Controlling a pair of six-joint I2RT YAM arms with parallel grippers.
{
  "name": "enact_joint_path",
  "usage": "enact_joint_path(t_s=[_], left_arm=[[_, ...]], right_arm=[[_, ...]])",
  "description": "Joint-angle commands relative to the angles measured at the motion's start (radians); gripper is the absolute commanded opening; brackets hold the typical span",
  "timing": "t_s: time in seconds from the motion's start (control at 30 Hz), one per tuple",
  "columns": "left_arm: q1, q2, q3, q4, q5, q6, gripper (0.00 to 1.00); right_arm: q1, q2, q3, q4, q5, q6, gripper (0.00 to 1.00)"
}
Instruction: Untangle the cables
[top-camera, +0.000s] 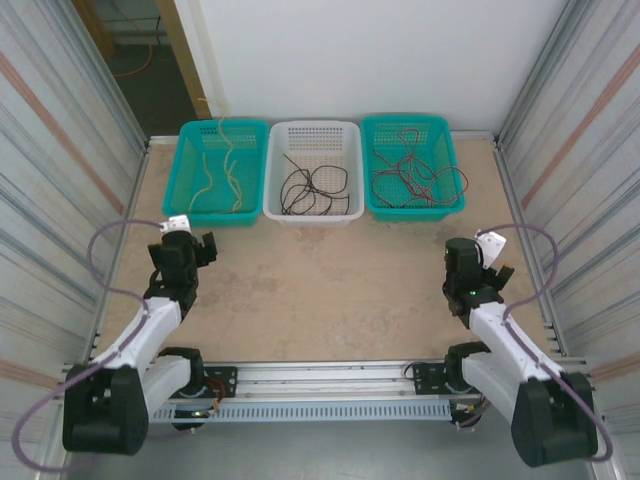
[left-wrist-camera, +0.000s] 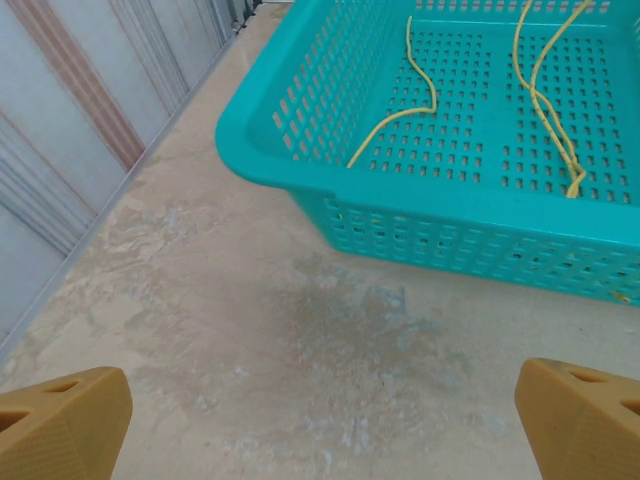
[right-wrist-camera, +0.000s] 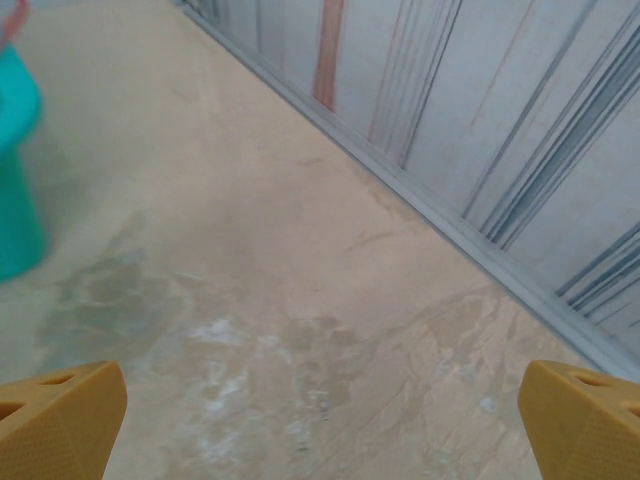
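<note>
Lying along the far edge of the table (top-camera: 320, 290), three baskets hold the wires by colour: yellow cables (top-camera: 218, 175) in the left teal basket (top-camera: 215, 221), black cables (top-camera: 312, 185) in the white basket (top-camera: 313, 217) between, and red cables (top-camera: 415, 170) in the right teal basket (top-camera: 413, 213). The red ones form the densest heap of crossing loops. The black ones also overlap, while the yellow strands lie loose and almost apart.

The left gripper (left-wrist-camera: 322, 425) hovers over bare table just short of the left teal basket, fingers spread wide with nothing between them. The right gripper (right-wrist-camera: 322, 420) hangs likewise released and empty near the right wall (right-wrist-camera: 480, 120), well apart from any cable.

The likely trouble sits in the red heap. A pinch that catches several strands at once would tighten the loops rather than free them. A wire snagged in the perforated wall could also drag the light basket along.
</note>
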Motion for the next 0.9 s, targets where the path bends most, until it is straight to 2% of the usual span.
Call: enact_joint_path(t_s=[0.0,0.07,0.1,0.13,0.2,0.27,0.33,0.4,0.43,0.47,0.5,0.53,0.57,0.6,0.63,0.67,0.7,0.73,0.87], left_arm=[[0.009,0.111,-0.029,0.229,0.034,0.035,0.99],[0.013,0.176,-0.046,0.340,0.047,0.049,0.99],[0.016,0.193,-0.037,0.358,0.067,0.057,0.99],[0.022,0.225,-0.054,0.452,0.078,0.062,0.99],[0.035,0.278,-0.055,0.526,0.082,0.024,0.99],[0.039,0.354,-0.077,0.649,0.091,0.015,0.99],[0.050,0.366,-0.055,0.612,0.187,0.038,0.99],[0.050,0.406,-0.060,0.661,0.241,0.063,0.99],[0.045,0.441,-0.076,0.722,0.238,0.068,0.99],[0.043,0.489,-0.095,0.832,0.216,0.078,0.99],[0.043,0.481,-0.081,0.782,0.222,0.077,0.99],[0.044,0.453,-0.052,0.676,0.230,0.066,0.99],[0.042,0.467,-0.030,0.662,0.229,0.070,0.99],[0.041,0.492,-0.024,0.696,0.234,0.085,0.99],[0.040,0.483,-0.014,0.653,0.247,0.087,0.99],[0.040,0.466,-0.002,0.605,0.253,0.082,0.99],[0.039,0.479,-0.010,0.642,0.241,0.081,0.99],[0.039,0.485,-0.011,0.657,0.236,0.082,0.99],[0.031,0.477,-0.003,0.625,0.228,0.087,0.99]], right_arm=[[-0.013,0.129,-0.001,0.234,0.089,-0.111,0.99],[-0.023,0.188,-0.010,0.385,0.020,-0.175,0.99],[-0.039,0.214,-0.033,0.495,-0.058,-0.207,0.99],[-0.067,0.239,-0.056,0.598,-0.165,-0.224,0.99],[-0.132,0.285,-0.074,0.720,-0.388,-0.241,0.99],[-0.180,0.336,-0.075,0.798,-0.480,-0.217,0.99],[-0.212,0.403,-0.091,0.887,-0.543,-0.182,0.99],[-0.213,0.513,-0.107,1.053,-0.612,-0.215,0.99],[-0.207,0.525,-0.090,1.008,-0.655,-0.233,0.99],[-0.180,0.570,-0.069,1.017,-0.631,-0.262,0.99],[-0.162,0.620,-0.053,1.077,-0.621,-0.294,0.99],[-0.160,0.608,-0.032,1.030,-0.652,-0.306,0.99],[-0.169,0.570,0.005,0.879,-0.692,-0.299,0.99],[-0.190,0.584,0.017,0.874,-0.733,-0.293,0.99],[-0.201,0.602,0.025,0.896,-0.730,-0.281,0.99],[-0.210,0.589,0.052,0.818,-0.716,-0.256,0.99],[-0.211,0.583,0.060,0.784,-0.716,-0.254,0.99],[-0.205,0.595,0.051,0.829,-0.707,-0.261,0.99],[-0.188,0.590,0.063,0.796,-0.684,-0.273,0.99]])
